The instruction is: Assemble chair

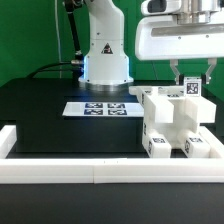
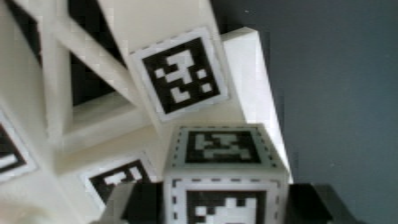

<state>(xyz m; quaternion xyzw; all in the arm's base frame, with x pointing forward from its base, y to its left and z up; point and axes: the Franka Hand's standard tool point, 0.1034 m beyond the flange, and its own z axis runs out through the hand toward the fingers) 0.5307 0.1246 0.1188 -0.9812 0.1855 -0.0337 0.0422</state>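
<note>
Fingers (image 2: 311, 205) clamped on tagged post (image 2: 221, 150), tips cut off in the wrist view. Chair frame (image 1: 165, 125) foot hidden behind border rail (image 1: 60, 170). Desk (image 1: 40, 110) open toward the exterior view's left.

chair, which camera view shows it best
Exterior view: it shows the whole chair, blocky outline and all. The wrist view shows only a close-up of a few tagged blocks and nearby white bars.

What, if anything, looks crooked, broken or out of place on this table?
Nothing stands out. The chair pieces stand upright at the exterior view's right, and the marker board lies flat on the table. The gripper holds a small tagged post just above the pieces. No damage shows.
</note>
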